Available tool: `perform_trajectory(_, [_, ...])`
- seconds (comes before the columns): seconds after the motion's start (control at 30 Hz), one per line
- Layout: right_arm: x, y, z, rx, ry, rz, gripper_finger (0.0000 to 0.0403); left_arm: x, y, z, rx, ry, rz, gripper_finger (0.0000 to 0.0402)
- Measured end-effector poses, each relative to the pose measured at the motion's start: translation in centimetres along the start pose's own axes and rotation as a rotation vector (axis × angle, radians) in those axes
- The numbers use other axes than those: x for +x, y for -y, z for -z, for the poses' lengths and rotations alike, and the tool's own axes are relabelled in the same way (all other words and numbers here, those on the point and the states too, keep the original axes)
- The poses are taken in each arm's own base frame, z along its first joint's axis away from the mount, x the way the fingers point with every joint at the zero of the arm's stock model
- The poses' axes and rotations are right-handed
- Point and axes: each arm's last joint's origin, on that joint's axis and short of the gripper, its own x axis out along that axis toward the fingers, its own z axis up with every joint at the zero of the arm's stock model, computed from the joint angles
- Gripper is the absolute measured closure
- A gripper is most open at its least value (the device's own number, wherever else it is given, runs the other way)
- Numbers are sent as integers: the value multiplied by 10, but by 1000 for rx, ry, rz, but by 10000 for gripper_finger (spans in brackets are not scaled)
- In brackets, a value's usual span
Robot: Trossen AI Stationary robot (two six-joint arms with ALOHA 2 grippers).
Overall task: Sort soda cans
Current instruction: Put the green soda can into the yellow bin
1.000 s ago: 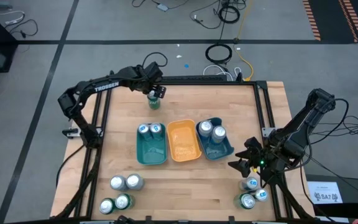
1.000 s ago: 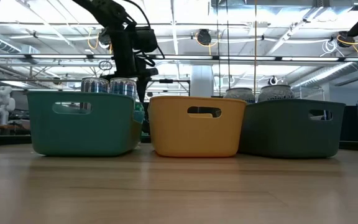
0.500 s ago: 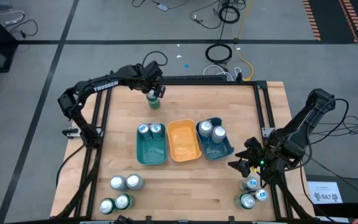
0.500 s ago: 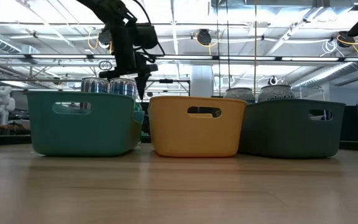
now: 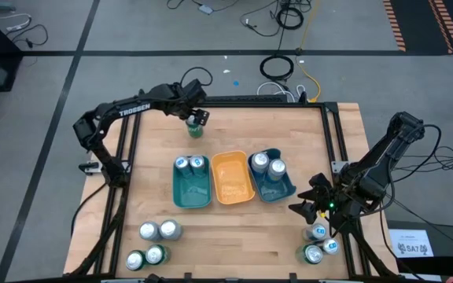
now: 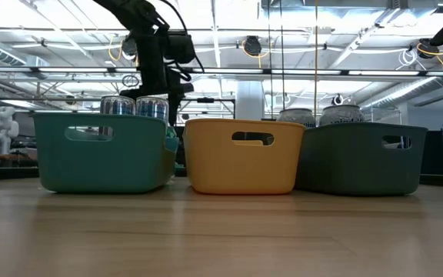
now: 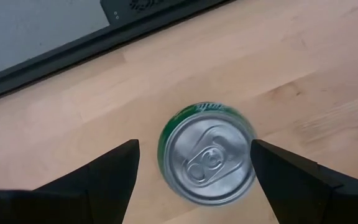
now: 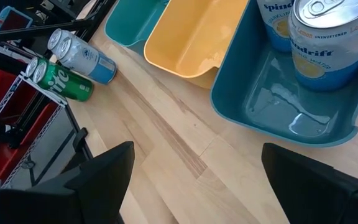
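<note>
Wooden surface (image 5: 234, 236) carries three trays in row: teal tray (image 5: 191, 189), yellow tray (image 5: 232, 185), blue tray (image 5: 278, 187). Yellow tray = landmark, empty.

Left gripper (image 5: 197, 120) beyond teal tray, toward far edge, above green can (image 5: 194, 129); fingers spread wide, released, can stands free between them, upright.

Right gripper (image 5: 313, 206) near side of blue tray, fingers apart, grasping nothing.

Two cans (image 5: 189, 163) in teal tray. Two cans (image 5: 267, 164) in blue tray. Four cans (image 5: 153, 242) at near-left corner, three cans (image 5: 319, 244) at near-right corner.
</note>
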Motion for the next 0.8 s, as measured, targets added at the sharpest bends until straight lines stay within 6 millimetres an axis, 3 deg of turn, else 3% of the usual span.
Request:
perform_trajectory(0.27, [0,-1,0,6,-1,-5,57,-13,1,-6,27,5,12,84])
perform_trajectory(0.47, [0,-1,0,6,-1,-5,57,-13,4,-12,234,77,13,84])
perform_trajectory(0.8, [0,-1,0,12,-2,-11,57,-14,7,-18,177,143,36,84])
